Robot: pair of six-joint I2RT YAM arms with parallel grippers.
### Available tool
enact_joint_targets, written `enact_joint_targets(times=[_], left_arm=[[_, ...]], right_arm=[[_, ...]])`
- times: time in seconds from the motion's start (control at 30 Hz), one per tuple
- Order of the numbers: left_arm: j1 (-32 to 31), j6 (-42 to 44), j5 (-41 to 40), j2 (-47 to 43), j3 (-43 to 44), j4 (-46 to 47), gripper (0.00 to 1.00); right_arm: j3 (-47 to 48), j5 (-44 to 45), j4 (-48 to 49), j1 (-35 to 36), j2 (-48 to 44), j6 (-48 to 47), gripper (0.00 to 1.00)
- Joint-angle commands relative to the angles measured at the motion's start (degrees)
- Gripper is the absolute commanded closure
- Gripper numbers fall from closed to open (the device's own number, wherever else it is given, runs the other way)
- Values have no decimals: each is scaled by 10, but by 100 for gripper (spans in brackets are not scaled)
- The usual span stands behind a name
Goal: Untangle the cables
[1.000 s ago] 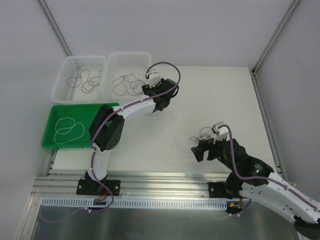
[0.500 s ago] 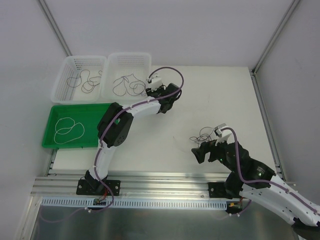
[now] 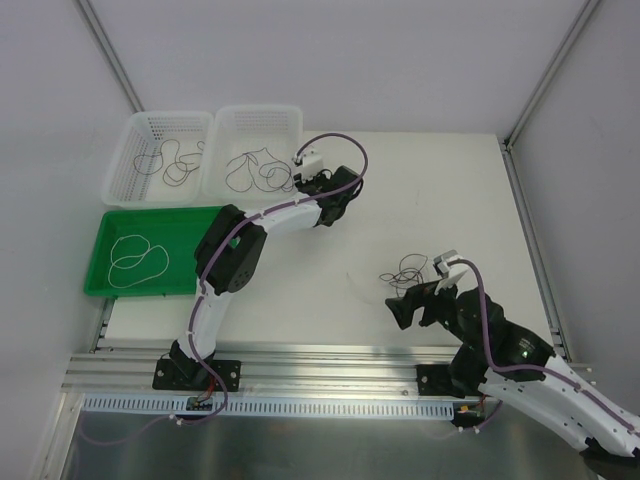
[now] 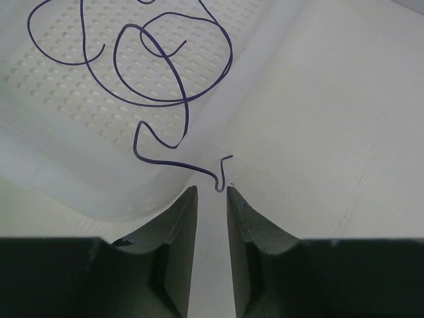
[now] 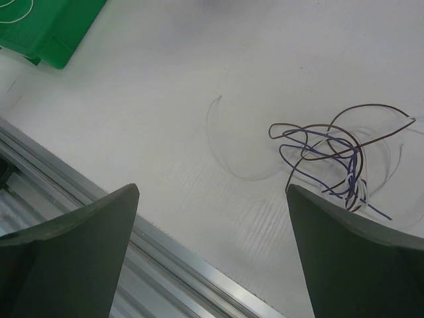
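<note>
A tangle of dark purple, brown and white cables [image 3: 410, 270] lies on the white table, also in the right wrist view [image 5: 338, 159]. My right gripper [image 3: 410, 306] [image 5: 212, 189] stands wide open just short of it, nothing between its fingers. A pale cable [image 5: 228, 152] curves beside the tangle. My left gripper [image 3: 300, 183] [image 4: 212, 191] is at the corner of the right white basket [image 3: 258, 110]. Its jaws keep a narrow gap. The hooked end of a purple cable [image 4: 165, 79] hangs over the basket rim [image 4: 199, 156] right at the fingertips, not pinched.
A second white basket [image 3: 170, 116] at the far left holds thin dark cables [image 3: 172, 160]. A green tray [image 3: 190, 250] [image 5: 53, 30] in front of it holds a white cable loop [image 3: 135, 258]. An aluminium rail [image 3: 320, 365] runs along the near table edge.
The left jaws have closed to a narrow gap, and the left wrist has settled by the basket corner. The right arm has drawn slightly back toward the near edge.
</note>
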Motion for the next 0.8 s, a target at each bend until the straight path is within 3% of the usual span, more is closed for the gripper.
enact_joint_targets(times=[0.0,0.53,0.63,0.73,0.77], left_arm=[[5,12,-29,-11,3,-2,77],[4,22,-16,-60,-66,-5,98],[-3,55,29,-90,-70,-5,91],[-7,104,99,-145,-87,-7,73],[-7,108,117,-164,-99,-7,61]], right_arm=[[-2,-5,2,2,-12,-6,0],[-9,-9,-7,2,-41,-1,0],[-12,-9,8,2,-31,-12,1],[-14,-8,46,2,11,-25,0],[-14,-8,60,2,25,-39,1]])
